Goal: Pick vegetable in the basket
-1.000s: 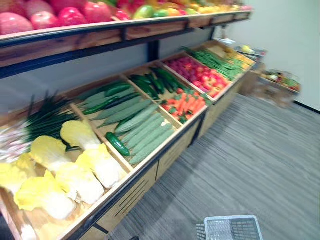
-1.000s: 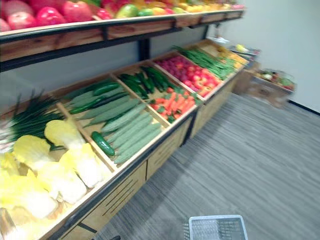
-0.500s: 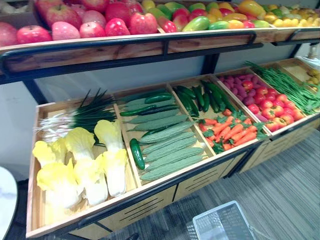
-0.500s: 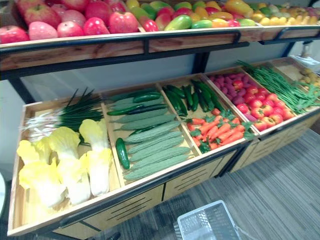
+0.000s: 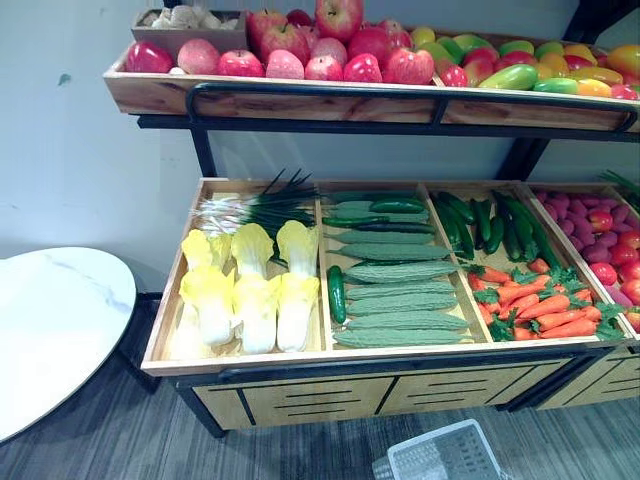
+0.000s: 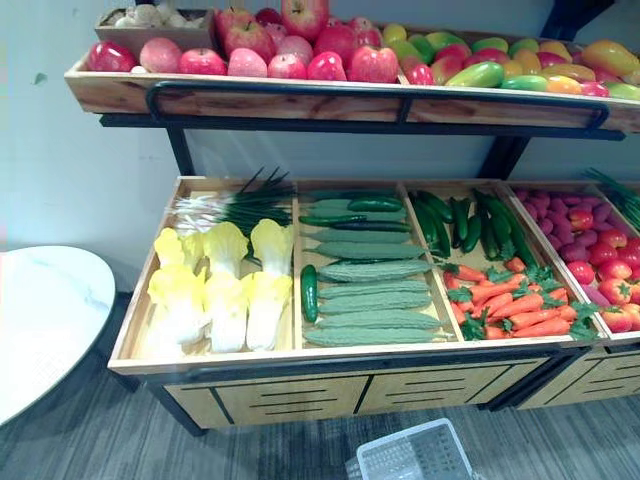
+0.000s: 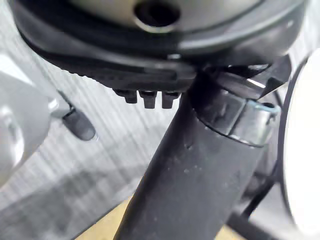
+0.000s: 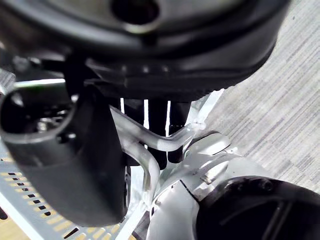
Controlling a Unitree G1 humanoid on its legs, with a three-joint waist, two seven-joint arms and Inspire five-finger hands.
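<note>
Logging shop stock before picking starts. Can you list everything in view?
Wooden stand: one, brown, two tiers.
Apples: many, red, upper tier, left.
Mixed fruits: many, green, yellow, red, upper tier, right.
Scallions: one bunch, green-white, lower tier, left compartment's back.
Napa cabbages: about six, yellow-white, same compartment's front.
Warty gourds: several, pale green, second compartment.
Cucumbers: several, dark green, third compartment's back.
Carrots: many, orange, third compartment's front.
Red-pink fruits: many, rightmost compartment.
Table: one, white, left of the stand.
Basket: one, grey-white, low before the stand.
Right hand: dark, curled round the basket's handle.
Left hand: dark, above the floor.
</note>
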